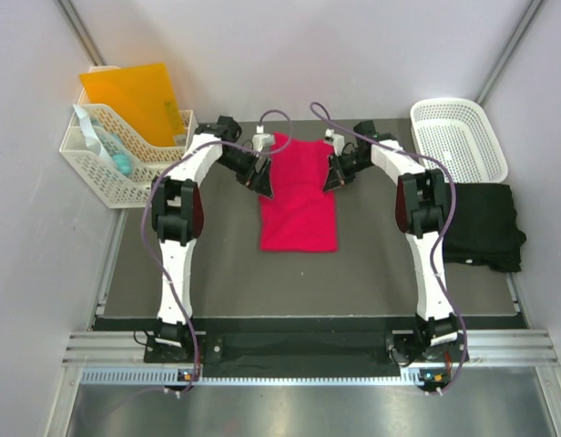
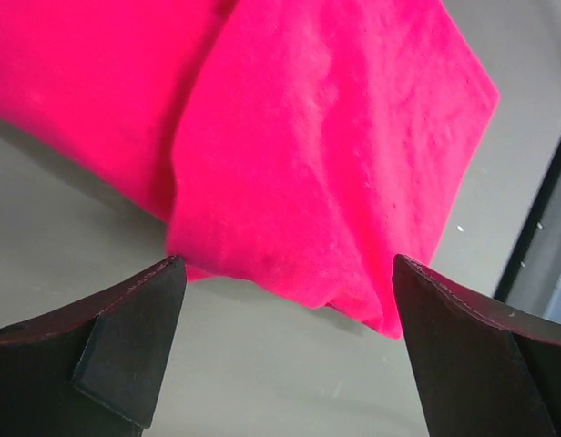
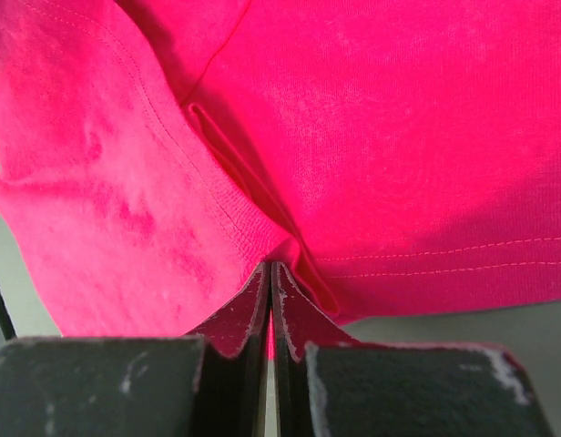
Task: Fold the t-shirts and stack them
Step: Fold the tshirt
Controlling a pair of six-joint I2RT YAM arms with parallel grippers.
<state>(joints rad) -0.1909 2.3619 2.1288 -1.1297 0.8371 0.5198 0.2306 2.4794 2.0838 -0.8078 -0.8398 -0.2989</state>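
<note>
Grey bench carries the red t-shirt near its far edge; soft, limp, probably best pinched at corners; right gripper clamped on its edge; left gripper spread apart.

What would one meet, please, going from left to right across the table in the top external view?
white basket holding an orange folder → left gripper → pinkish-red t-shirt → right gripper → black t-shirt
</note>
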